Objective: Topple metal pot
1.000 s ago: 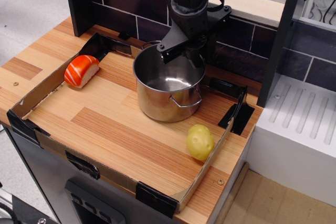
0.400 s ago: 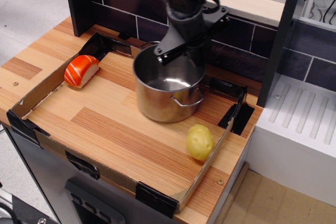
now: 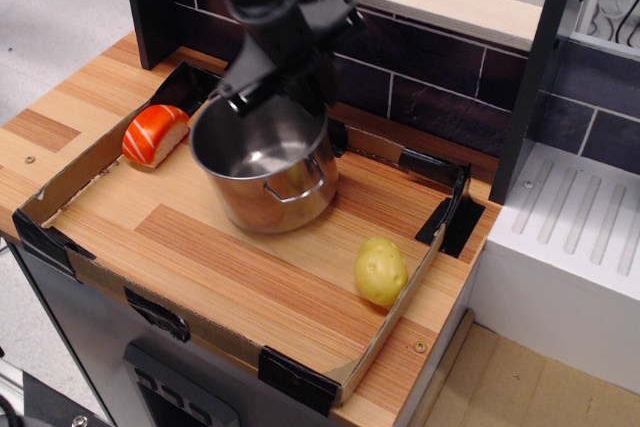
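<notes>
The metal pot (image 3: 262, 175) is shiny steel with a wire loop handle facing front right. It stands in the middle of the wooden tray (image 3: 240, 277), tilted slightly toward the left. My black gripper (image 3: 268, 95) comes down from above at the pot's far rim, with its fingers straddling or pressing the rim. Whether the jaws are closed on the rim cannot be told.
A salmon sushi piece (image 3: 155, 134) lies at the tray's left, close to the pot. A yellow potato (image 3: 381, 271) lies at the front right by the cardboard edge. A dark tiled wall (image 3: 440, 87) stands behind, and a white rack (image 3: 570, 237) is to the right.
The gripper has swept to the left, and the pot has slid left with it across the tray, ending near the sushi piece and slightly tipped.
</notes>
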You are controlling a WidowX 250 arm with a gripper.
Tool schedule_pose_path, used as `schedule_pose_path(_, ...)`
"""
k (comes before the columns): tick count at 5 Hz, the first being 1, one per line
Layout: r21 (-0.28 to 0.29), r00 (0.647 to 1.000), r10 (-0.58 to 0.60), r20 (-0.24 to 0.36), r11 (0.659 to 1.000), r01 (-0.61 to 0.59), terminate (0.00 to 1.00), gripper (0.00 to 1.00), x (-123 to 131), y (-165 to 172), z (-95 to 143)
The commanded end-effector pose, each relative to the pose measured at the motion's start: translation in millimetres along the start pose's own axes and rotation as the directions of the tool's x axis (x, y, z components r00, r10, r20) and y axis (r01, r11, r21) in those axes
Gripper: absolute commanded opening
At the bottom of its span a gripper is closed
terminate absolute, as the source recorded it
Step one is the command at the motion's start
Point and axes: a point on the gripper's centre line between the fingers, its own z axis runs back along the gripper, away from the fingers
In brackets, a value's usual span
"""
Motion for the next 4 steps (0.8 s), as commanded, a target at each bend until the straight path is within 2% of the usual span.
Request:
schedule_pose_path(1, -0.289, 0.997, 0.072, 0.027, 0.955, -0.062, 0.0, 0.0, 19.4, 2.6, 47.3)
schedule_pose_path(2, -0.455, 0.985, 0.169, -0.023, 0.876, -0.161, 0.0, 0.0, 16.2, 9.4, 50.9)
schedule_pose_path(3, -0.536, 0.977, 0.212, -0.03, 0.822, -0.194, 0.0, 0.0, 11.3, 20.0, 44.2)
schedule_pose_path(4, -0.466, 0.979, 0.204, -0.009, 0.865, -0.185, 0.0, 0.0, 8.9, 30.7, 38.3)
